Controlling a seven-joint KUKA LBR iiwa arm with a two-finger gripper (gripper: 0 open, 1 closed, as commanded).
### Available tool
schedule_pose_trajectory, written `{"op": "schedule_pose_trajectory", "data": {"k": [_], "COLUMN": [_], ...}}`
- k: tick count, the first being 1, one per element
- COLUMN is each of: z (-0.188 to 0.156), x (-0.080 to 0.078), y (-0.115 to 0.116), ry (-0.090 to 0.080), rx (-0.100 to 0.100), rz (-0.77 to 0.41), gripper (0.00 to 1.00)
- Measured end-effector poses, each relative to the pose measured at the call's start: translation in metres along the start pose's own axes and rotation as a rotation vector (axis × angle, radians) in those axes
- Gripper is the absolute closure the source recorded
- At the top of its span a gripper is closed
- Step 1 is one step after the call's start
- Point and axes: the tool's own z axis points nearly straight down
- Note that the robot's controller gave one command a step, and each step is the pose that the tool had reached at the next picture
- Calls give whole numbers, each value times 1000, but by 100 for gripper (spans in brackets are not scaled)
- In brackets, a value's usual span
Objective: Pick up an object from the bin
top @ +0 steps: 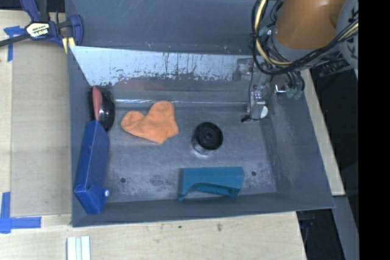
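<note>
Grey metal bin (286,149) with sloped walls lies under the camera, and the arm comes in from the right. Its gripper (259,108) hangs over bare floor at the far right, close to the right wall; whether it is wide or narrow cannot be told, and nothing shows in it. Nearest, to the left and a little nearer, stands a black round cap (207,136). Beyond that lies a crumpled orange cloth (150,123). A teal wedge-shaped block (211,181) sits at the near side. Along the left wall lie a long blue box (91,167) and a black-and-red object (102,108).
</note>
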Motion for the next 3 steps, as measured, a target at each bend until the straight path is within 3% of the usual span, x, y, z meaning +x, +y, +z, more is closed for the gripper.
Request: {"op": "schedule_pose_trajectory", "data": {"k": [1, 2, 3], "z": [-5, 48, 81], "x": [-1, 8, 15], "y": [0, 32, 36], "ry": [-9, -14, -3], "rx": [1, 1, -2], "rz": [-1, -9, 107], "gripper": [0, 0, 0]}}
